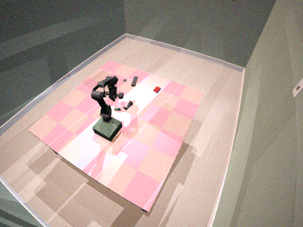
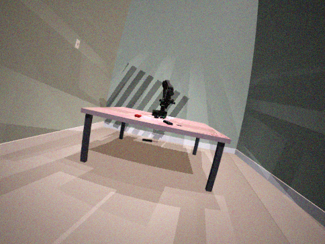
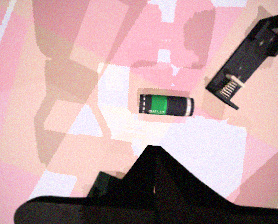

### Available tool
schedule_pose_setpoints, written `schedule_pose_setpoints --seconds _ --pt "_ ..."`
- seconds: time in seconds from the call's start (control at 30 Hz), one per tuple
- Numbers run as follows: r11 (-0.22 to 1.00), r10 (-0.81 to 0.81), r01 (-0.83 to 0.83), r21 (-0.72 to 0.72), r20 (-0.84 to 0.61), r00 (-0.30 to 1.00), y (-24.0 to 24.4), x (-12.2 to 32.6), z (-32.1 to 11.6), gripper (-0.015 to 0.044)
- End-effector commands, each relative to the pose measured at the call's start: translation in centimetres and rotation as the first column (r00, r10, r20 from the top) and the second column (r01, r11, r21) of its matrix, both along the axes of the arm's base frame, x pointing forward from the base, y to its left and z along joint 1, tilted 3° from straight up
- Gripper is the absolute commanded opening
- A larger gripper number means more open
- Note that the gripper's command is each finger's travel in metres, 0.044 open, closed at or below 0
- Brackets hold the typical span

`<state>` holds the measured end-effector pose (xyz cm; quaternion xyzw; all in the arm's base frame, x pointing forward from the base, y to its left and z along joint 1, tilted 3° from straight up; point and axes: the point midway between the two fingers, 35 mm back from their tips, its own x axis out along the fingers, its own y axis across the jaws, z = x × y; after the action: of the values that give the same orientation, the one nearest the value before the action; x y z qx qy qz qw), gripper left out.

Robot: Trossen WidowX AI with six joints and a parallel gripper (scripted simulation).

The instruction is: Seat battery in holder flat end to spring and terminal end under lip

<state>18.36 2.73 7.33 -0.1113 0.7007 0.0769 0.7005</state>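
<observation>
The battery (image 1: 118,109) (image 3: 172,105), black with a green band and a pale ring near its right end, lies on its side on the table, outside the holder. The black holder (image 1: 128,105) (image 3: 245,57) lies to its right, set diagonally in the wrist view, its coil spring (image 3: 230,88) at the end nearer the battery. No battery shows in the holder; its far end is cut off by the frame edge. My gripper (image 1: 114,99) (image 3: 152,151) is shut and empty, above the table, its tips just below the battery in the wrist view. Which battery end is the terminal is unclear.
A long black object (image 1: 134,81) (image 2: 168,122), a small dark piece (image 1: 124,80) (image 2: 179,125) and a red object (image 1: 157,89) (image 2: 137,115) with some blue lie farther from the arm's base (image 1: 107,128) on the pink table (image 1: 138,184).
</observation>
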Motion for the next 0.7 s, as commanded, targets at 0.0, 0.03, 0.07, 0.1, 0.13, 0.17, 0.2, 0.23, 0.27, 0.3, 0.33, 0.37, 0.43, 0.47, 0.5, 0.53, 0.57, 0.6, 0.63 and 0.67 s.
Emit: schedule_pose_setpoints --seconds 0.0,0.03,0.07,0.1,0.13,0.17,0.2,0.23,0.27,0.3,0.33,0.37,0.43,0.47,0.5,0.53,0.57,0.6,0.63,0.67 --pt "1.000 0.000 0.000 0.000 -0.001 1.000 0.0 0.0 0.0 0.0000" --pt "1.000 -0.017 0.017 0.000 0.001 1.000 0.0 0.0 -0.1 0.0026" --pt "0.998 -0.067 0.067 0.000 0.004 0.998 -0.1 0.1 -0.3 0.0053" --pt "0.989 -0.150 0.150 0.001 0.008 0.989 -0.2 0.2 -0.6 0.0079" --pt "0.968 -0.252 0.252 0.003 0.013 0.968 -0.4 0.3 -1.1 0.0105" --pt "0.936 -0.352 0.352 0.005 0.018 0.936 -0.5 0.4 -1.5 0.0131" --pt "0.894 -0.448 0.448 0.007 0.023 0.894 -0.7 0.5 -2.0 0.0157" --pt "0.842 -0.539 0.539 0.011 0.028 0.842 -0.9 0.6 -2.4 0.0184" --pt "0.781 -0.624 0.624 0.014 0.032 0.781 -1.0 0.6 -2.9 0.0210" --pt "0.712 -0.703 0.702 0.019 0.036 0.711 -1.2 0.7 -3.3 0.0236" --pt "0.634 -0.773 0.773 0.023 0.039 0.633 -1.4 0.7 -3.7 0.0244" --pt "0.550 -0.835 0.835 0.028 0.042 0.549 -1.6 0.8 -4.2 0.0244" --pt "0.364 -0.931 0.930 0.039 0.046 0.363 -1.9 0.8 -5.0 0.0244" --pt "0.265 -0.964 0.963 0.044 0.048 0.263 -2.1 0.8 -5.4 0.0244" --pt "0.163 -0.986 0.985 0.050 0.048 0.161 -2.3 0.8 -5.9 0.0244" --pt "0.080 -0.996 0.995 0.055 0.048 0.077 -2.4 0.7 -6.2 0.0244" --pt "0.030 -0.998 0.998 0.058 0.048 0.027 -2.5 0.7 -6.4 0.0244" --pt "0.013 -0.999 0.998 0.059 0.048 0.010 -2.5 0.7 -6.5 0.0244" --pt "0.013 -0.999 0.998 0.059 0.048 0.010 -2.5 0.7 -6.5 0.0244" --pt "0.013 -0.999 0.998 0.059 0.048 0.010 -2.5 0.7 -6.5 0.0244"
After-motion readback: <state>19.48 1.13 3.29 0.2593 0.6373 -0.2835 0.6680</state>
